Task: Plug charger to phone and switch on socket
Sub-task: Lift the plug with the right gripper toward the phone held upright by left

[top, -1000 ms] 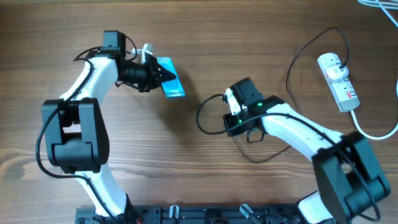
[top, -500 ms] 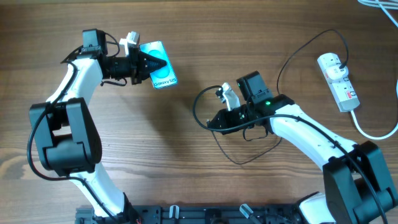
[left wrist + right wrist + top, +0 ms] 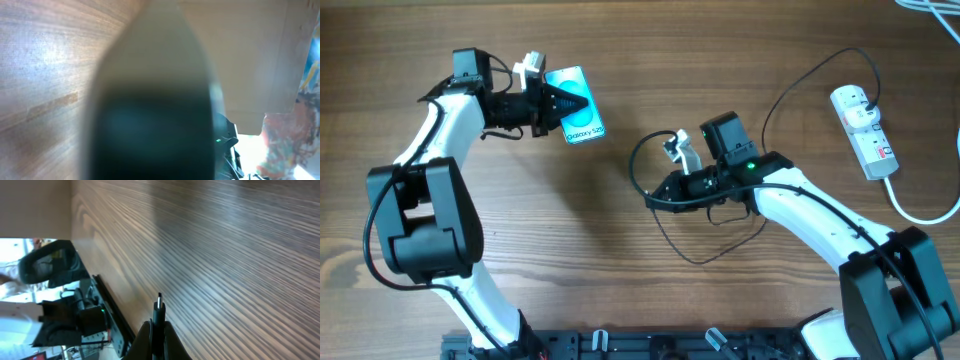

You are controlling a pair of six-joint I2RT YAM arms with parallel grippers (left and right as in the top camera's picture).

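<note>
The phone (image 3: 576, 112), teal screen with "Galaxy S25", is held above the table at the upper left by my left gripper (image 3: 552, 102), which is shut on its left end. In the left wrist view the phone (image 3: 155, 115) fills the middle as a dark blur. My right gripper (image 3: 658, 196) is shut on the charger's connector; the black cable (image 3: 650, 150) loops around it on the table. In the right wrist view the connector (image 3: 159, 311) stands between the fingers (image 3: 157, 330), metal tip up. The socket (image 3: 865, 132), a white power strip with a red switch mark, lies at the far right.
A thick white cord (image 3: 920, 215) runs from the socket off the right edge. The black cable rises from the socket and curves across the wooden table. A black rail (image 3: 620, 345) lines the front edge.
Over the second, my left arm lifted the phone up and left and turned its screen up. My right gripper swung its tip leftward with the connector, shifting the cable loop.
</note>
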